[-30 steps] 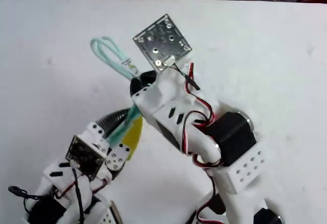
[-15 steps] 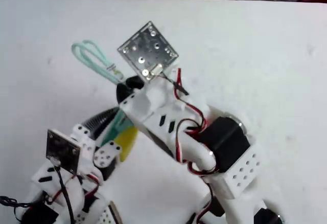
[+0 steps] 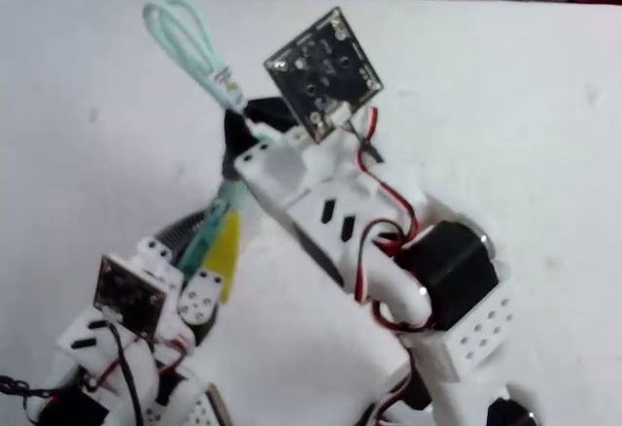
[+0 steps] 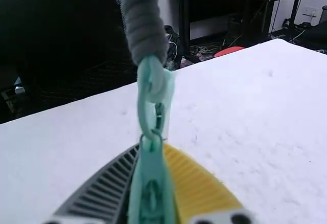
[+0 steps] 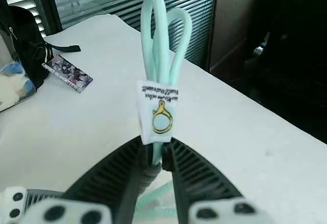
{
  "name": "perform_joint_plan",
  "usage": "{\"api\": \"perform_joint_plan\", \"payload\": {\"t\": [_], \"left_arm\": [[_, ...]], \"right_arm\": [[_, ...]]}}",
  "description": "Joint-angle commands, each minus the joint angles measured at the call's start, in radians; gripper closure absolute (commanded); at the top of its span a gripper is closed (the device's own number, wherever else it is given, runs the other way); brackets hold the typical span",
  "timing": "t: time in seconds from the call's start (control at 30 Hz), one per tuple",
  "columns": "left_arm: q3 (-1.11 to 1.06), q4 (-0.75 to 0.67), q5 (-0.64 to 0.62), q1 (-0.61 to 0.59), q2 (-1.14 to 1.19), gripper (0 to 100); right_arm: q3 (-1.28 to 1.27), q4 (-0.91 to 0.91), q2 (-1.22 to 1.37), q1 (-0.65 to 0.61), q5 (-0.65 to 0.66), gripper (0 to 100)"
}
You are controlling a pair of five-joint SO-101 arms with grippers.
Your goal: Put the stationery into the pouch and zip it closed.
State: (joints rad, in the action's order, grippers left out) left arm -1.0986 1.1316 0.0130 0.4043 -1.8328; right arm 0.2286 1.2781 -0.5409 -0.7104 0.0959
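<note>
A mint-green strap loop (image 3: 179, 31) with a white tag (image 3: 224, 84) sticks out past my right gripper (image 3: 238, 132), which is shut on it just behind the tag. In the right wrist view the loop (image 5: 163, 35) stands up from the black fingers (image 5: 127, 175), and the tag (image 5: 156, 114) shows a gold clasp picture. My left gripper (image 3: 216, 236), with one grey and one yellow finger, is shut on a mint-green strip (image 4: 150, 188) with a metal ring. That strip joins the strap (image 4: 153, 88) and runs tight between the two grippers. The pouch body is hidden.
The white table (image 3: 505, 86) lies open to the right and far left. Its back edge borders a dark floor. A dark bag (image 5: 20, 55) and a small card (image 5: 68, 70) lie on the table beyond the loop. The right arm's body covers the table's middle.
My right gripper has swung the strap loop toward the table's back edge and lifted it, after first dipping left. The left arm drew back to the left and kept its hold.
</note>
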Motion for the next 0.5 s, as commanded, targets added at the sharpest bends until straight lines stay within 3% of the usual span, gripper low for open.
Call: {"api": "perform_joint_plan", "payload": {"t": [0.0,0.1,0.27,0.47], "left_arm": [[0.017,0.048,0.011,-0.007,0.005,85],[0.017,0.086,0.011,-0.010,0.005,78],[0.017,0.086,0.011,-0.013,0.005,81],[0.020,0.063,0.044,-0.013,0.005,99]], "right_arm": [[0.020,-0.045,-0.010,0.039,-0.014,98.1],[-0.044,-0.082,-0.016,0.076,-0.014,98.1],[-0.098,-0.119,-0.021,0.122,-0.014,98.1],[-0.097,-0.122,-0.018,0.120,-0.014,98.1]]}}
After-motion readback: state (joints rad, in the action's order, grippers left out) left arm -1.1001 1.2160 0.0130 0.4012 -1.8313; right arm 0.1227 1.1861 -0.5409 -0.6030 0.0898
